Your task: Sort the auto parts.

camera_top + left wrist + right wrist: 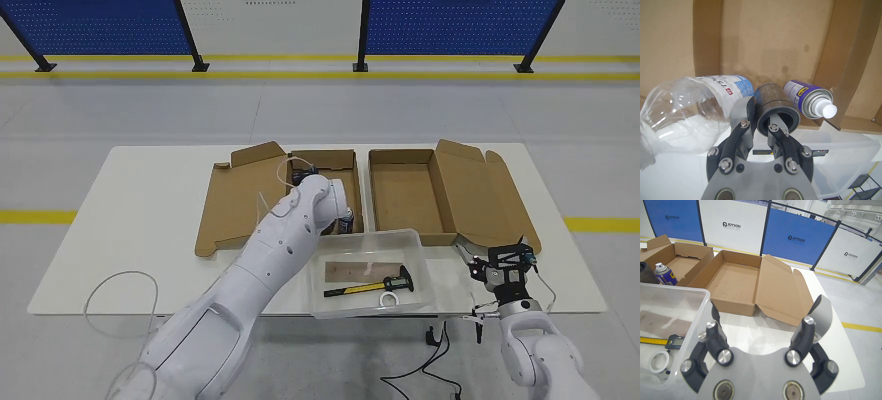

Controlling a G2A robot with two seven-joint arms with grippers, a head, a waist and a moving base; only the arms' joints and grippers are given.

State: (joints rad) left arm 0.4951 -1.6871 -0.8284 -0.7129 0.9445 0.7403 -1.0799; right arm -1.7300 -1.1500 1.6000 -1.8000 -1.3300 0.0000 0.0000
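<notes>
L gripper (762, 113) pinches sleeve (776, 102) wall, one finger in bore, at near end of L box (772, 37) btwn bottle (696, 106) & can (808, 98), axis roughly upright; R gripper (768, 309) wide, well right.

Dark hollow cylinder (775, 100) beside blue spray can (802, 95), in carton (772, 37).

Bottle (687, 109) and spray can (800, 94) crowd the sleeve (772, 98) (both sides).
</notes>
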